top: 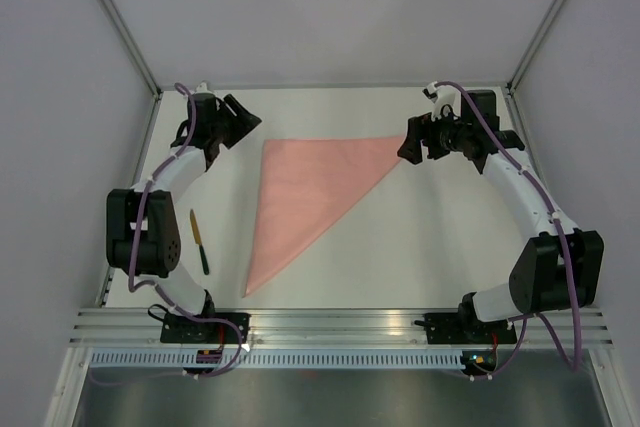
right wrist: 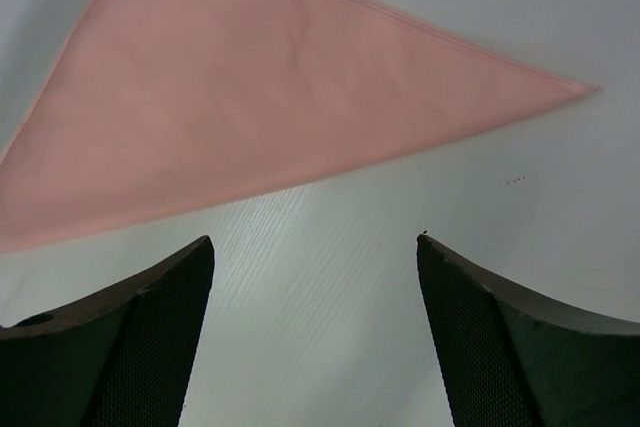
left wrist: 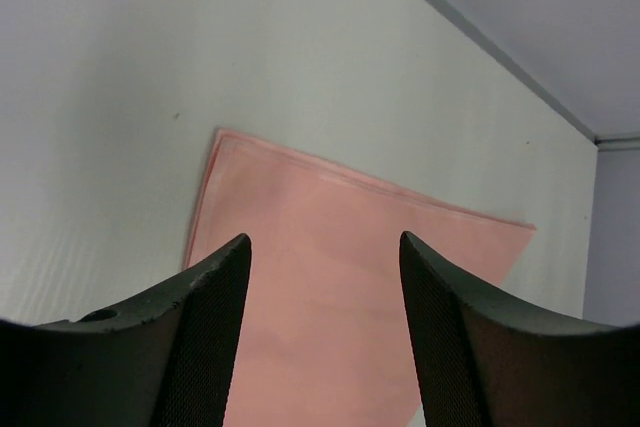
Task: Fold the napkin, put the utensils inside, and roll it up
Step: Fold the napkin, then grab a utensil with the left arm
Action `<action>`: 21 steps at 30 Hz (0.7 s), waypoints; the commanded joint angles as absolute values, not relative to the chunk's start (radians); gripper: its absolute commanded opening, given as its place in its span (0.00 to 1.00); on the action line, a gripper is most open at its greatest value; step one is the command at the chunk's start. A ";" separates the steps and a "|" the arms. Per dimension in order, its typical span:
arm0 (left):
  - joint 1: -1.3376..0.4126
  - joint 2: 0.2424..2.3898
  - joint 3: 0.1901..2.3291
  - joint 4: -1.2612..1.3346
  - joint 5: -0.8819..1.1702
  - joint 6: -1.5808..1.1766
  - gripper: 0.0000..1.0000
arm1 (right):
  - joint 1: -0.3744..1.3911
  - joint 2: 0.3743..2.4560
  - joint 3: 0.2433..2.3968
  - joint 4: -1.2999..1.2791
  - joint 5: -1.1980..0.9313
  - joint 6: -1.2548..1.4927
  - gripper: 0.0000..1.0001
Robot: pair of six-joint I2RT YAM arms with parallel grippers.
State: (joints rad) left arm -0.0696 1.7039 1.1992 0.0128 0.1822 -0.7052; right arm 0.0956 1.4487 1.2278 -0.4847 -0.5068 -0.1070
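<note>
The salmon-pink napkin (top: pixel 305 194) lies flat on the white table, folded into a triangle with corners at the back left, back right and front. It also shows in the left wrist view as the napkin (left wrist: pixel 340 267) and in the right wrist view as the napkin (right wrist: pixel 250 87). A slim utensil (top: pixel 199 241), yellow-orange at the far end and black at the near end, lies left of the napkin. My left gripper (top: pixel 243 117) hangs open well above the table near the back-left corner, nothing between its fingers. At the back-right corner my right gripper (top: pixel 409 144) is open and empty.
The white table (top: pixel 420 247) is boxed in by grey walls with metal posts at the back corners. An aluminium rail (top: pixel 340 322) carrying both arm bases runs along the near edge. The left arm's elbow sits close beside the utensil.
</note>
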 commanded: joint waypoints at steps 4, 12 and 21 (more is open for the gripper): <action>-0.071 1.479 0.970 -0.089 0.008 -0.764 0.64 | 0.112 1.454 1.224 -0.479 -0.489 -0.133 0.87; -0.071 1.189 0.740 -0.351 -0.305 -0.925 0.64 | 0.127 1.500 1.180 -0.446 -0.555 -0.192 0.87; -0.069 1.014 0.652 -0.610 -0.456 -0.974 0.66 | 0.127 1.594 1.144 -0.377 -0.684 -0.199 0.86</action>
